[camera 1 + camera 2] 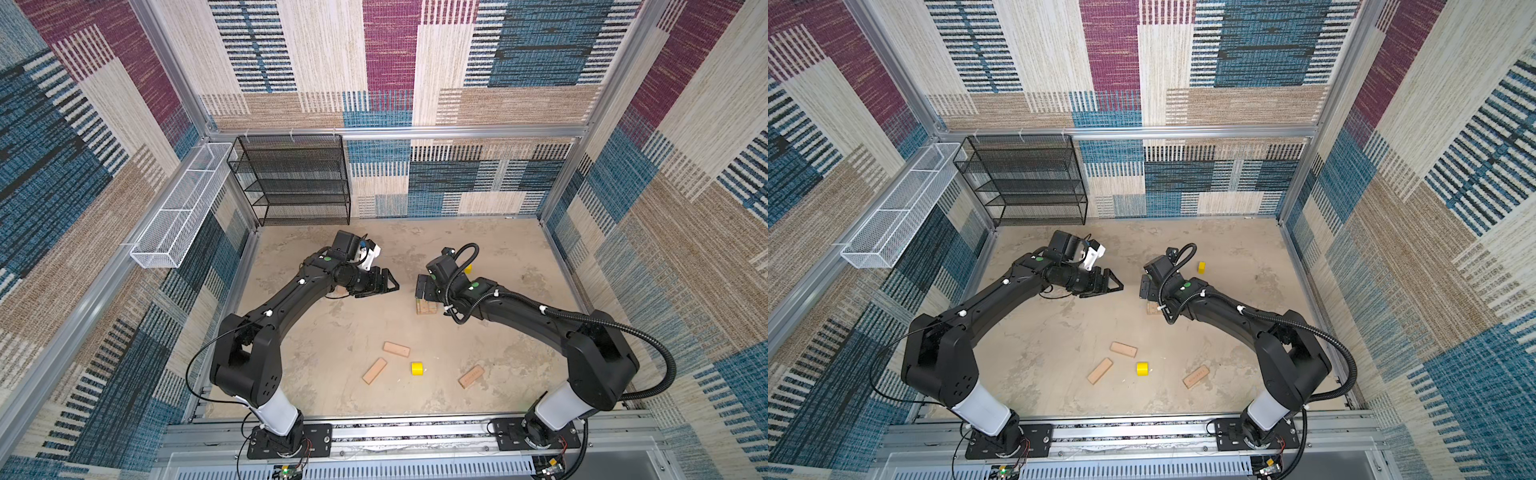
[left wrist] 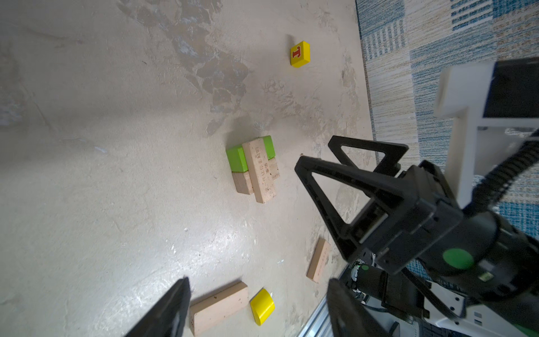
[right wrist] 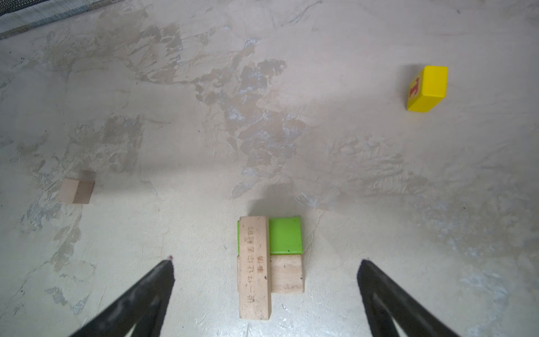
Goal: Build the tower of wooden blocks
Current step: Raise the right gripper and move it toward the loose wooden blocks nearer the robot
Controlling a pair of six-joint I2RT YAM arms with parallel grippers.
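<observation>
Currently the tower (image 1: 426, 308) is two layers, sitting mid-surface (image 1: 332, 328) and mostly hidden under the right wrist in both top views. Base: green brick (image 3: 285, 235) and tan block (image 3: 287, 274), side by side. On top: one printed plank (image 3: 253, 267) lying across both, off to one side, overhanging the tan block. Right gripper (image 2: 315, 153) hangs over it, fingers (image 3: 157, 286) spread wide, empty, not touching the stack. Left gripper (image 1: 392, 282) is apart from the tower, hovering, fingers fairly wide, empty. Loose on the surface: three planks (image 1: 396, 349) (image 1: 374, 370) (image 1: 471, 376) and a yellow rounded piece (image 1: 417, 368) on the near side, yellow T cube (image 3: 427, 89) beyond the tower, tan cube (image 3: 77, 191) over by the left gripper.
</observation>
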